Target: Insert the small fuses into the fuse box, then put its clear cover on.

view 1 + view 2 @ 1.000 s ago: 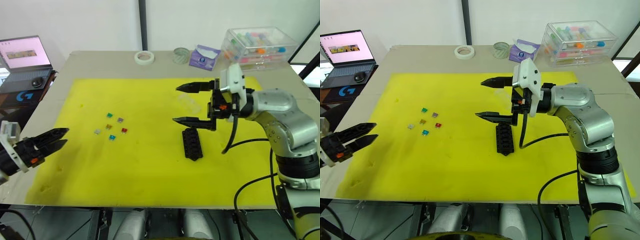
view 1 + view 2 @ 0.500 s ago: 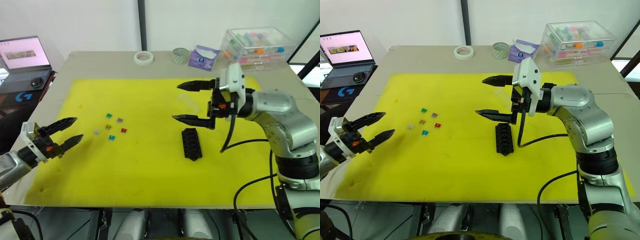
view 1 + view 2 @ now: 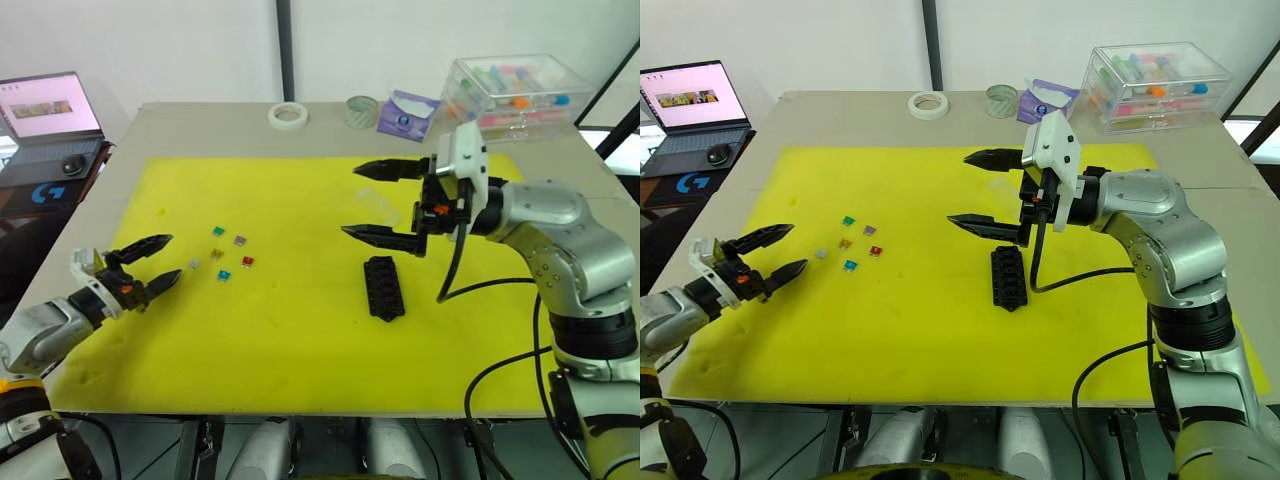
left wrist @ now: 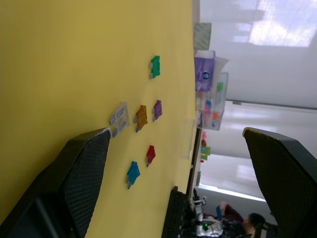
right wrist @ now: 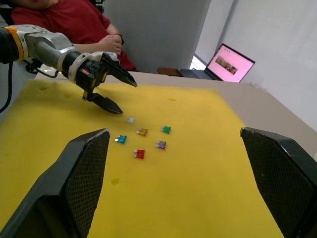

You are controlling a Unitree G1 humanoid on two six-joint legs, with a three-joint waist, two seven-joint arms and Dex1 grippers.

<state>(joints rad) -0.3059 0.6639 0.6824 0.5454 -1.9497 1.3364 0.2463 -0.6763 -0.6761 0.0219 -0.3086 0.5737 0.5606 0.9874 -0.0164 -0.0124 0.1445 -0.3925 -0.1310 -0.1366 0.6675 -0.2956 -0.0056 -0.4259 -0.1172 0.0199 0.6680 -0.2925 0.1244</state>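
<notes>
Several small fuses lie loose on the left of the yellow mat (image 3: 300,330): green (image 3: 218,231), pinkish (image 3: 240,240), orange (image 3: 215,254), grey (image 3: 194,264), red (image 3: 247,261) and blue (image 3: 224,274). My left gripper (image 3: 172,258) is open and empty, low over the mat, its tips just left of the grey fuse. The black fuse box (image 3: 384,287) rests at mid-mat. The clear cover (image 3: 378,205) lies behind it. Above both, my right gripper (image 3: 350,200) hangs wide open and empty.
Along the table's far edge stand a tape roll (image 3: 288,114), a glass jar (image 3: 363,110), a purple packet (image 3: 407,113) and a large clear storage case (image 3: 517,90). A laptop (image 3: 50,105) sits off the far left. A person in a red shirt (image 5: 64,20) sits beyond the left side.
My left gripper has come in from the mat's left edge toward the fuses, and its fingers have stayed wide open. The right gripper has barely moved.
</notes>
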